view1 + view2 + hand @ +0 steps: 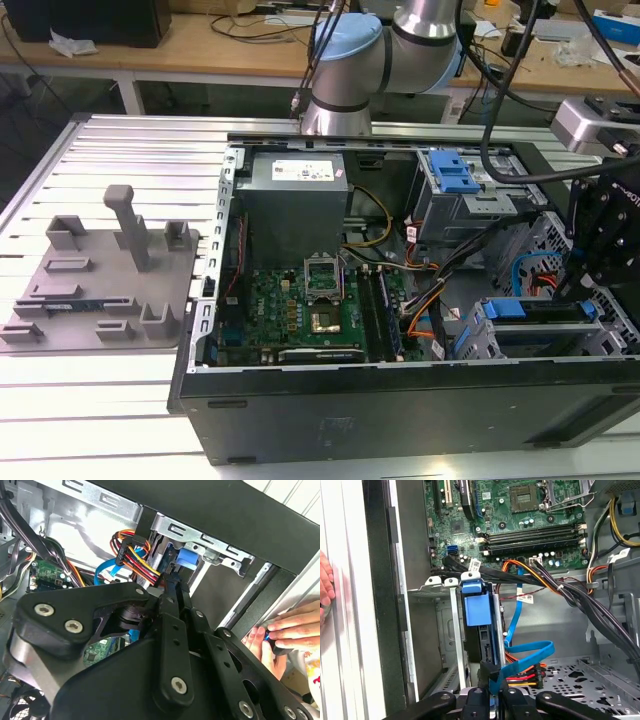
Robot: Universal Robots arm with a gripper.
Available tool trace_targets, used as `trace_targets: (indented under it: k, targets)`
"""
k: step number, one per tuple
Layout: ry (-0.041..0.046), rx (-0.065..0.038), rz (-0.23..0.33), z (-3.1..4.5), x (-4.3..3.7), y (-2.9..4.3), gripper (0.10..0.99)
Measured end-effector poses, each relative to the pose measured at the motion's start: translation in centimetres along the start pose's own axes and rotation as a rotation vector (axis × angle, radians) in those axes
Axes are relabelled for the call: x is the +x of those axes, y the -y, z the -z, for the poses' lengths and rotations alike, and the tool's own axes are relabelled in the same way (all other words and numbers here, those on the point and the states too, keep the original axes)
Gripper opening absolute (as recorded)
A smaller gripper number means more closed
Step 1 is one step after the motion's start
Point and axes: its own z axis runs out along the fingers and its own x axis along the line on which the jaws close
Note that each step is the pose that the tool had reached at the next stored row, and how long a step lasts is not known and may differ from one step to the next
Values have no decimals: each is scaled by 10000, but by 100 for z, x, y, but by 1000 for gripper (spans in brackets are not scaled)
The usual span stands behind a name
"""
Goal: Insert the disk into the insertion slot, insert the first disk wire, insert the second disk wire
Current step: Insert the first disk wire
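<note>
— Gripper nearest us: what are its fingers doing?
— Pinching the blue wire at its plug, touching the disk.
— Where's the disk?
— On edge inside the insertion slot, beside the case's near wall, toward the exterior view's right corner.

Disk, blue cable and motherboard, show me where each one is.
disk (472, 605): first wrist view, on the blue carrier's front end.
blue cable (535, 646): first wrist view, on the top of its loop.
motherboard (495, 515): first wrist view, on the green board beside the socket.
</note>
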Motion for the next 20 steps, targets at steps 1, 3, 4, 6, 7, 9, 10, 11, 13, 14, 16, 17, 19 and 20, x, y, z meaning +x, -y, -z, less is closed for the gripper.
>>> trace_targets:
  k: [1, 3, 4, 6, 7, 9, 10, 11, 13, 14, 16, 17, 19, 20]
  targets:
    - [2, 0, 0, -2, 0, 0, 165]
    - [1, 0, 0, -5, -1, 0, 165]
    - [3, -1, 0, -6, -1, 0, 165]
    - [2, 0, 0, -8, -1, 0, 165]
    - [2, 0, 0, -9, -1, 0, 165]
    - [1, 6, 61, -8, -22, -3, 165]
    - [0, 10, 98, -7, -25, -3, 165]
    - [0, 10, 99, -8, -25, -3, 165]
    - [-1, 10, 101, -7, -23, -2, 165]
    - [1, 10, 101, -8, -21, -2, 165]
    - [0, 10, 102, -9, -13, -1, 165]
    - [1, 10, 101, -10, -6, 0, 165]
    - [1, 10, 101, -14, 0, 1, 165]
    - [0, 10, 101, -16, 0, 1, 165]
